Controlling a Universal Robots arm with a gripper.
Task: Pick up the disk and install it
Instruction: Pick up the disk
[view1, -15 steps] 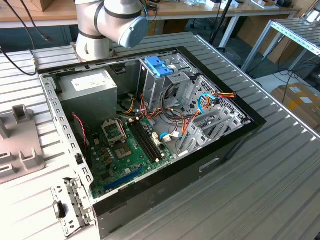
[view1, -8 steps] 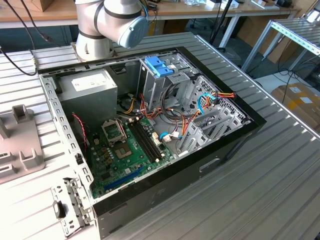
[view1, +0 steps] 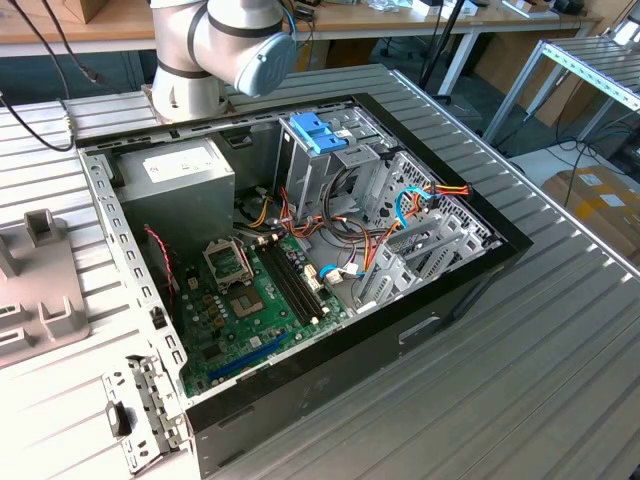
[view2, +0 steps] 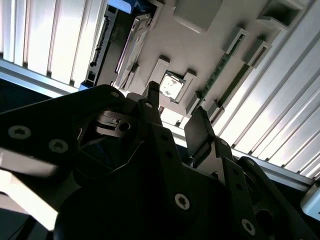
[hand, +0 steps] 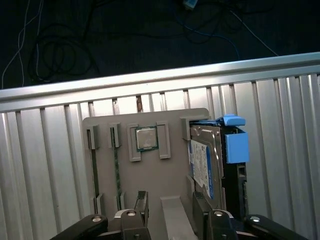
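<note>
1. Claw (hand: 172, 212) is hanging released over the grey tray (hand: 150, 175) in the first wrist view. Its two fingers (hand: 141, 206) are standing apart and gripping nothing.
2. Just beside one finger, the disk (hand: 206, 160) is resting in the tray's end holder, ungrasped. Its blue rails (hand: 236, 148) are facing away from the rest of the tray.
3. As I judge it, the claw is centring on the tray's raised middle block and not on the disk. Lowering from this offset could be driving a finger onto the labelled face or a holder post instead of straddling the body.
4. The rails are looking like thin plastic. A pinch landing on them could be flexing them, letting the disk tilt or slip.
5. A processor chip (hand: 147, 138) is lying in the next pocket, and two memory sticks (hand: 93, 170) are standing in slots beyond it. A stray finger could be knocking either one.
6. The tray is sitting near the edge of the ribbed table (hand: 285, 165), with dark floor and loose cords (hand: 60, 55) beyond. A fumbled disk could be sliding off there.
7. In the exterior view the open computer case (view1: 470, 290) is filling the centre. Its drive cage under a light-blue clip (view1: 318, 130) is sitting upper middle, and the grey power supply (view1: 175, 175) upper left.
8. Coloured cables (view1: 425, 192) are crowding right of the cage and could be snagging anything carried in.
</note>
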